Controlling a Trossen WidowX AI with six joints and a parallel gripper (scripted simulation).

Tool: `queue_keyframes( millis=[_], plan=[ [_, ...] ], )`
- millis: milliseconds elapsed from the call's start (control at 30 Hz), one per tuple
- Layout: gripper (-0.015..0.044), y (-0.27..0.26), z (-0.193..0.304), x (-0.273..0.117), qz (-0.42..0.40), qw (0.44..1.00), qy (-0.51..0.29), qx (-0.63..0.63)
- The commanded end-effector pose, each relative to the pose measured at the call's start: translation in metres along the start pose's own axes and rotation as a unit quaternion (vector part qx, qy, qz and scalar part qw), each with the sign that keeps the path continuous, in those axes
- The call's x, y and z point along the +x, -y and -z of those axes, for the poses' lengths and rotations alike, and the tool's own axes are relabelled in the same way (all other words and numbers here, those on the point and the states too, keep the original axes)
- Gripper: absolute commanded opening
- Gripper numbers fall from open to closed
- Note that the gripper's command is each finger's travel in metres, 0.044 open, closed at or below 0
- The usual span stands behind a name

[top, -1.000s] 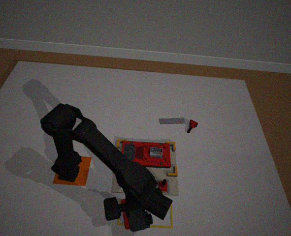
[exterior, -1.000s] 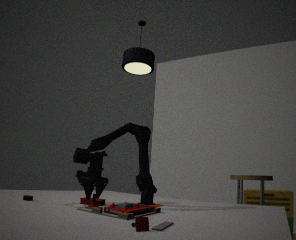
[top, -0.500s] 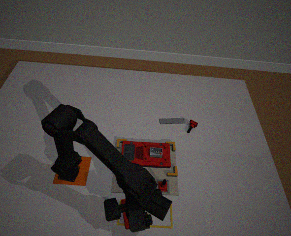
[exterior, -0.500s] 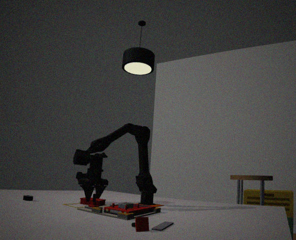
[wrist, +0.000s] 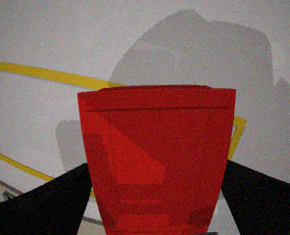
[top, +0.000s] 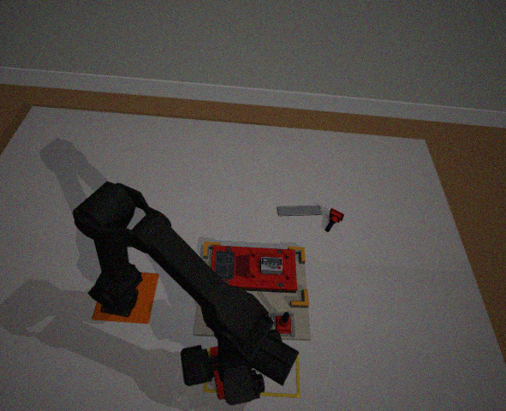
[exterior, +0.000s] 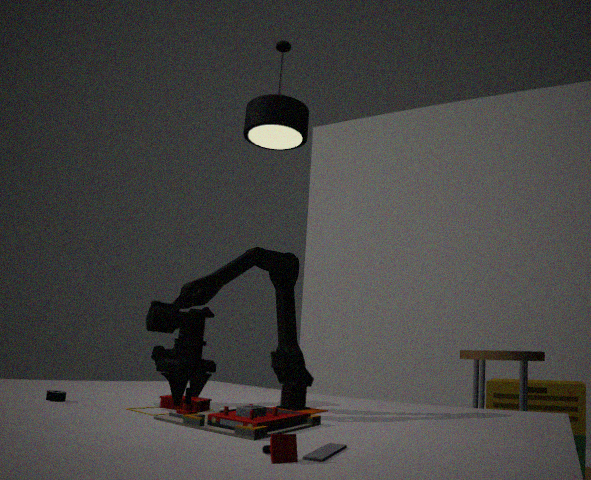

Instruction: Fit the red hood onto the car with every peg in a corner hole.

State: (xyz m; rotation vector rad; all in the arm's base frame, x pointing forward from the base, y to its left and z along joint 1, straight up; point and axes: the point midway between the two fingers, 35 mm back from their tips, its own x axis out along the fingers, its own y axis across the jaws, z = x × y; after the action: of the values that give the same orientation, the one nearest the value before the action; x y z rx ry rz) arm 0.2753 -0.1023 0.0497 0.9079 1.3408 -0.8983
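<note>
Hood (top: 218, 384) (exterior: 167, 402) (wrist: 157, 157) | between parted jaws | side contact hard to tell

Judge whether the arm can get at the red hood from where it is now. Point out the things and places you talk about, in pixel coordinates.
Probably yes: the jaws stand either side of the red hood (top: 218, 384) (exterior: 197, 404) (wrist: 160, 147), and nothing visible lies between them and its sides.
</note>
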Motion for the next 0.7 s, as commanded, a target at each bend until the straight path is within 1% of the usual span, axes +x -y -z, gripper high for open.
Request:
queue_keyframes(
  millis=[0,200,567,667],
  plan=[
    [0.0335,0.000,0.000,0.000,0.000,1.000,0.000,0.000],
    [0.0295,0.000,0.000,0.000,0.000,1.000,0.000,0.000],
    [0.0006,0.000,0.000,-0.015,0.000,1.000,0.000,0.000],
    [0.0000,0.000,0.000,-0.025,0.000,1.000,0.000,0.000]
  ],
)
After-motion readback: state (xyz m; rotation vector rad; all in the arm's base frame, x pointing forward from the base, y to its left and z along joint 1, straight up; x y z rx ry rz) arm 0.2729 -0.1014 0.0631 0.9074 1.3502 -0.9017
